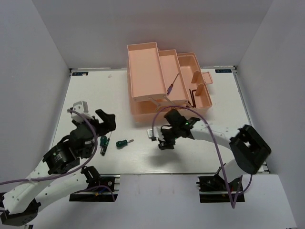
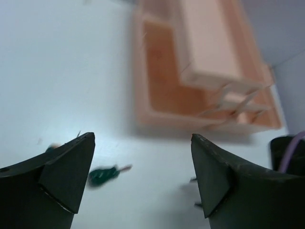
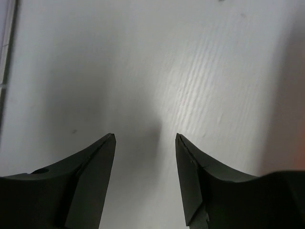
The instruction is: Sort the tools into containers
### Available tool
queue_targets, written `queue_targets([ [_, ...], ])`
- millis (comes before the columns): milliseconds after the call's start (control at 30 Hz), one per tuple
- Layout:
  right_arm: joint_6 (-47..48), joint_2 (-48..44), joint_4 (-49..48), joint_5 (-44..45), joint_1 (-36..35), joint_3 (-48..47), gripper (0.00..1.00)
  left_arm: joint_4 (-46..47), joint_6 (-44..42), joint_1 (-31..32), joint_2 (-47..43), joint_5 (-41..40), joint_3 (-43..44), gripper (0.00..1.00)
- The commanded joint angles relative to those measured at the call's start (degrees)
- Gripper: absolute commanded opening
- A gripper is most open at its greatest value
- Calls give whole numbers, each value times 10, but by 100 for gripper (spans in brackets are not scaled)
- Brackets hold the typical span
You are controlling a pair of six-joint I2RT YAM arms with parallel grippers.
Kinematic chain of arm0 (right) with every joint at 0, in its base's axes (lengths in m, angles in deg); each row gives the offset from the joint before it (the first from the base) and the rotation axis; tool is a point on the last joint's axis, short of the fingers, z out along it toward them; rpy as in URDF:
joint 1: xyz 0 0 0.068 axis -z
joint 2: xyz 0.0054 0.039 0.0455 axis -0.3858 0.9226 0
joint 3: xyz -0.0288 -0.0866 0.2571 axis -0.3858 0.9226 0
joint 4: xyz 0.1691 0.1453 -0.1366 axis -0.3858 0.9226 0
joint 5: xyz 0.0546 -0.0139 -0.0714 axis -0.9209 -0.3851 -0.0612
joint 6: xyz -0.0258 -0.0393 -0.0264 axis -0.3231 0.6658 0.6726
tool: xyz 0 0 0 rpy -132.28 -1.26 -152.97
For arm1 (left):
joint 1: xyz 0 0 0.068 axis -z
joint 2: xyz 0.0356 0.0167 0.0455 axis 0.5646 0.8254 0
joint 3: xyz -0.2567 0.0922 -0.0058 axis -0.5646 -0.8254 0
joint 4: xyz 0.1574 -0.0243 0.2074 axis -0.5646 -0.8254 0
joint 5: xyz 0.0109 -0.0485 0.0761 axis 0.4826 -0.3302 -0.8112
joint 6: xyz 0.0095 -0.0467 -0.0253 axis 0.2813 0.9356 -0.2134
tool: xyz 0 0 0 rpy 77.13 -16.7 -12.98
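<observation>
Hovering over the near table (image 1: 86, 95), the left gripper (image 2: 143, 139) and right gripper (image 3: 145, 137) both have jaws spread, holding nothing. One green screwdriver (image 1: 103, 142) lies beside the left gripper, a second green screwdriver (image 1: 124, 142) between the arms. Farther back, the pink toolbox (image 1: 143, 71) stands open: a thin screwdriver (image 1: 172, 84) in its middle tray, dark hex keys (image 1: 192, 95) in the base.

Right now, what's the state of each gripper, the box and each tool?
left gripper: open, empty
right gripper: open, empty
toolbox: open, trays fanned out
thin screwdriver: lying in a toolbox tray
hex keys: inside the toolbox, right section
green screwdriver: loose on the table
second green screwdriver: loose on the table
</observation>
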Motion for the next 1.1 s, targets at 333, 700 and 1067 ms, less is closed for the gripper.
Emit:
queue_targets([
  [333,-121,260,27,243,-166,-352,66,-295,293,0,-124,12,-123,96],
  [700,-199,331,62,222,-187,-471,61,-315,319,0,-93,19,-125,84],
  [1067,-296,320,143,189,-186,-525,59,-289,319,0,-108,12,-154,50],
])
